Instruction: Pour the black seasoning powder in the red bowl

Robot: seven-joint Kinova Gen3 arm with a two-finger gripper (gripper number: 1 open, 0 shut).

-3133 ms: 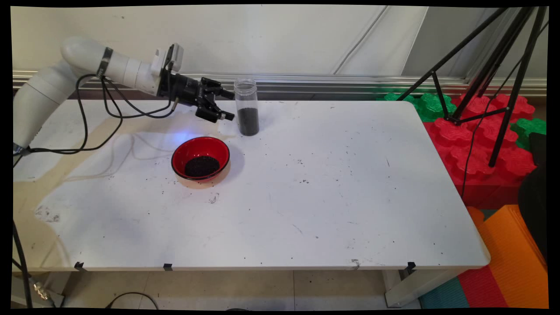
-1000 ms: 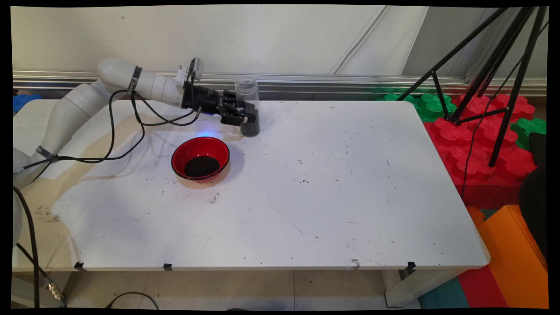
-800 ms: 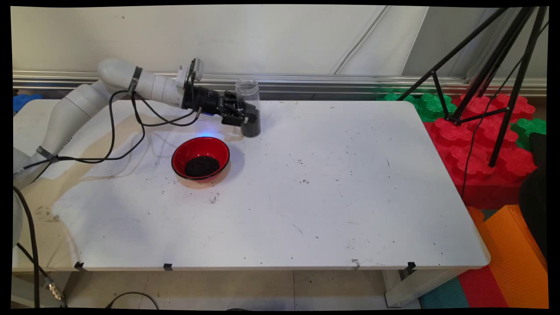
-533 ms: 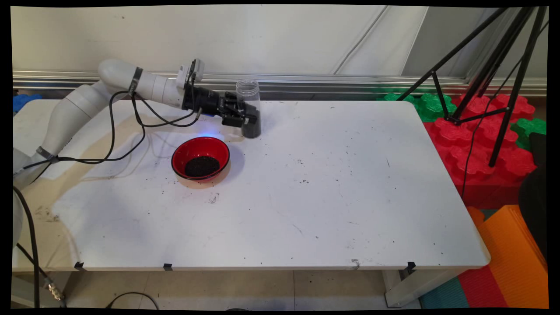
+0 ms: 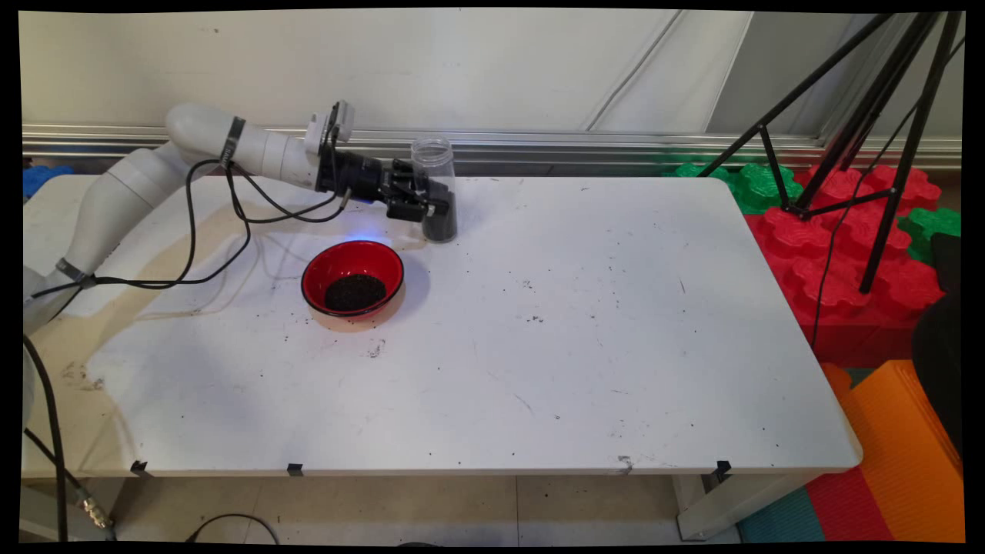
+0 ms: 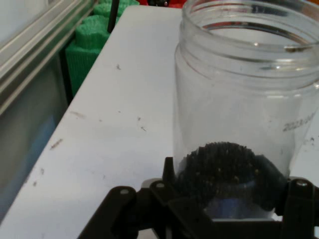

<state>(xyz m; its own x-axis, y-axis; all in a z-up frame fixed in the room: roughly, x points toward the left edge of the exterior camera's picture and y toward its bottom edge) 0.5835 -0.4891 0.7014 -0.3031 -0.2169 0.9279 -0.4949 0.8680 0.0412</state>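
Observation:
A clear plastic jar [image 5: 432,161] without a lid, with dark granules in its lower part, stands at the far side of the white table [image 5: 577,346]. My gripper [image 5: 440,206] reaches in level from the left and is shut on the jar's lower half. In the hand view the jar [image 6: 249,94] fills the right side, and the gripper [image 6: 230,191] has a black finger on each side of the granule-filled base. A red bowl [image 5: 387,260] with a pile of the same dark granules sits on the table just in front of the gripper.
Loose granules speckle the table. Black cables [image 5: 192,231] hang from the arm over the table's left part. A black tripod [image 5: 869,154] stands on red and green foam blocks [image 5: 839,261] past the right edge. The wall rail [image 5: 577,142] runs close behind the jar.
The gripper came down and right from beside the jar and closed round its lower half. In the last half second the gripper and jar shifted slightly left together.

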